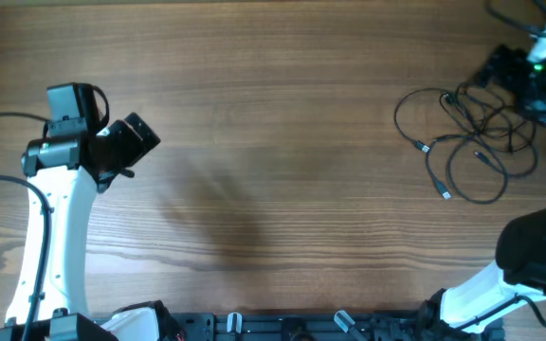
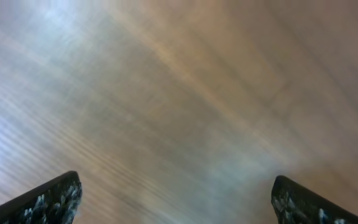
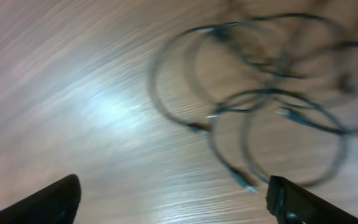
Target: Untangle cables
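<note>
Overhead looks straight down on tabletop (image 1: 282,142). Wrist cams close, angled down. Right wrist and overhead share cables (image 1: 472,128).

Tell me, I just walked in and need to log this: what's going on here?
The cables lie in a loose tangle at the right side of the table, and nothing is gripping them yet. The right end effector is open near them and holds nothing. The left end effector is open over bare table, far from the tangle. Both wrist views are blurred.

Cables (image 3: 263,93) blurred — crossings unreadable; fingers (image 3: 48,205) cropped by bottom edge.
</note>
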Controlling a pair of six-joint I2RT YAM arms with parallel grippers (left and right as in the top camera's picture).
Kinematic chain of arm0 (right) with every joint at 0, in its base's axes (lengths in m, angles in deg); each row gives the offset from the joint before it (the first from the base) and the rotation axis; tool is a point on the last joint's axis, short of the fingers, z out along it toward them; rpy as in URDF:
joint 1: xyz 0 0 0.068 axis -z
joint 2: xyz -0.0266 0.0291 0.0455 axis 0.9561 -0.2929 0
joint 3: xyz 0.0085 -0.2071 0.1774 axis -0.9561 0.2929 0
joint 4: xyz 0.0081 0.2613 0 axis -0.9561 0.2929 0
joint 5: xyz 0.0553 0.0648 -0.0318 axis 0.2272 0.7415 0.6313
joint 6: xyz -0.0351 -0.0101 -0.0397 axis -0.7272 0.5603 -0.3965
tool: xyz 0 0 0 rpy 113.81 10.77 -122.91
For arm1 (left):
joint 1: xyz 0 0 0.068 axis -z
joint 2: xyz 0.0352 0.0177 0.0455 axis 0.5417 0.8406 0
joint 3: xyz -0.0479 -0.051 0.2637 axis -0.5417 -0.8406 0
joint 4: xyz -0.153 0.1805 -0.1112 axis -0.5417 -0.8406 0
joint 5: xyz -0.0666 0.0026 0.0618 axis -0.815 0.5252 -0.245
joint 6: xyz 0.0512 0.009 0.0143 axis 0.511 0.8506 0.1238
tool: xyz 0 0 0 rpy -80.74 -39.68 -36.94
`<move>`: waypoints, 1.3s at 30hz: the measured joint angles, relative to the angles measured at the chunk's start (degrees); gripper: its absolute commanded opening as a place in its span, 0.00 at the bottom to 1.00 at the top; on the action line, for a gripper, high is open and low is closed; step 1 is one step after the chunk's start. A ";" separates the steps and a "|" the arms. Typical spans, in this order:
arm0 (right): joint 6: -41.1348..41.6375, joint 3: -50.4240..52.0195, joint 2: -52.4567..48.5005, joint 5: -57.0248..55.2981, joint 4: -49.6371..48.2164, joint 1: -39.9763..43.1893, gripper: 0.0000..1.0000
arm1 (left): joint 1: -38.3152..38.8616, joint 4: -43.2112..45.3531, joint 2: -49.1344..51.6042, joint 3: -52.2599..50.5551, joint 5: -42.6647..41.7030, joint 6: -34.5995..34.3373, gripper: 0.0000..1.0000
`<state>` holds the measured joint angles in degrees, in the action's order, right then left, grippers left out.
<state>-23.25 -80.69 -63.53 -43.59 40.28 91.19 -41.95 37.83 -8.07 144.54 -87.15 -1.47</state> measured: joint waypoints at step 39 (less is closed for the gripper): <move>-1.14 22.10 28.68 -9.97 -9.09 -20.65 1.00 | 21.53 -10.97 -4.00 -2.97 11.50 5.22 1.00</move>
<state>-24.39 -58.60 -34.85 -53.56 31.19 70.53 -20.42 26.86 -12.07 141.57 -75.66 3.76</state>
